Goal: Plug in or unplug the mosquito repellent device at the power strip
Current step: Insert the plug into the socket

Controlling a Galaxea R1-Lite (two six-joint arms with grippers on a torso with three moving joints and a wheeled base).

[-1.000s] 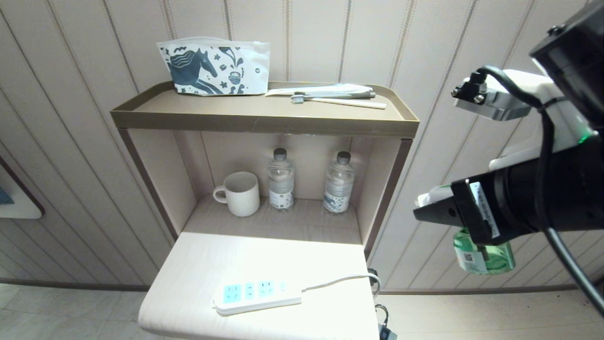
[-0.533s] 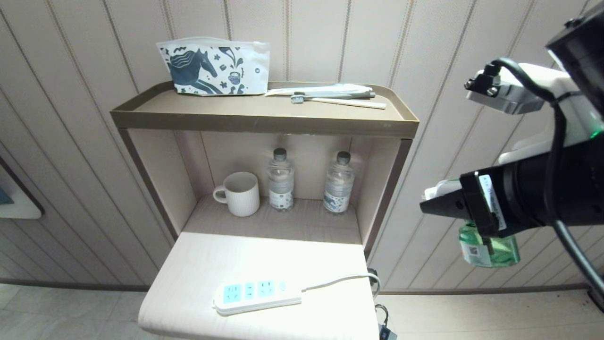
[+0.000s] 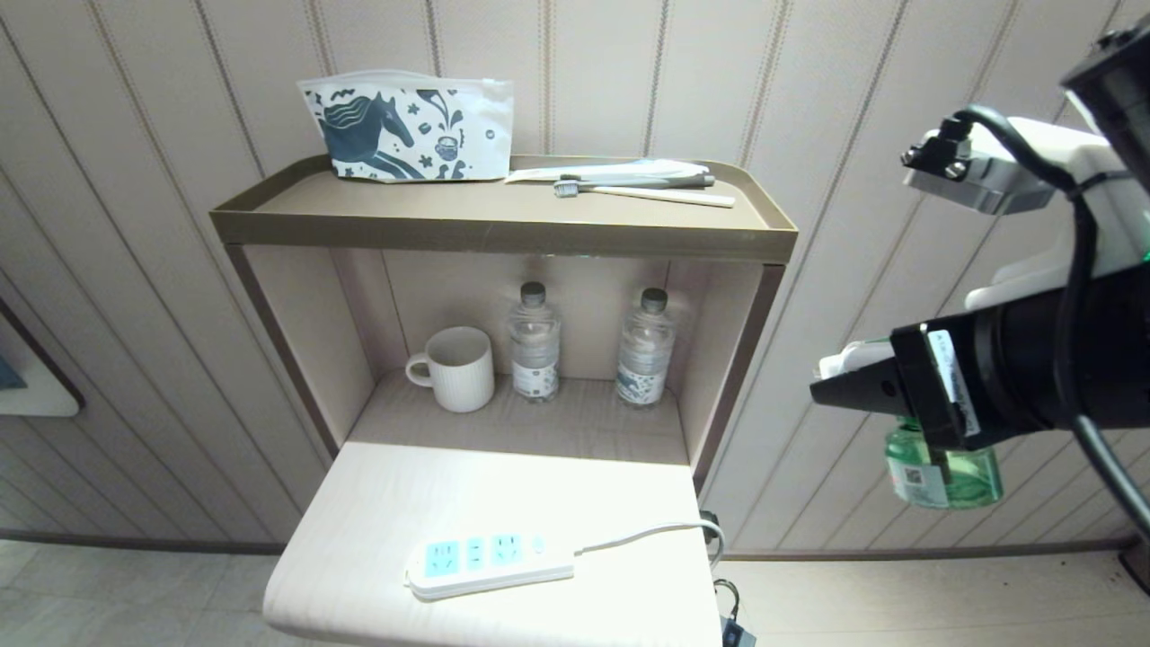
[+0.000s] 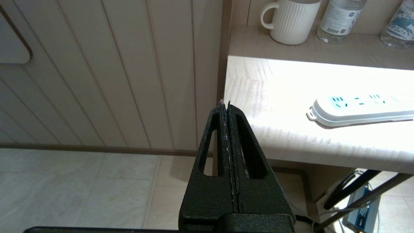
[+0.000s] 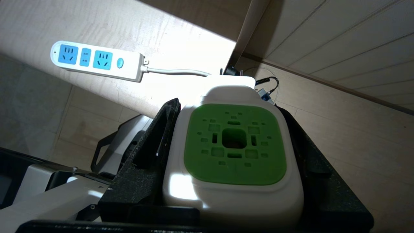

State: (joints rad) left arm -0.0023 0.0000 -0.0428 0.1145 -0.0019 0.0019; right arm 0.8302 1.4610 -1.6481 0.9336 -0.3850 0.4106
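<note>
Panelled wall backs a shelf unit [image 3: 503, 229] whose pale lower ledge carries the power strip [image 3: 490, 559], at about six o'clock. Left gripper [image 4: 226, 106], fingers pressed together, hangs beside that ledge. At three o'clock, the right gripper [image 3: 831, 382] clamps the mosquito repellent device [image 3: 943, 474], well clear of the strip.

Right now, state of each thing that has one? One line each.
mosquito repellent device: unplugged, held off the table
right gripper: shut on the device's head
left gripper: shut, empty
power strip: flat on table, all sockets empty
water bottles: upright, capped
mug: upright
pouch: zipped, standing
</note>
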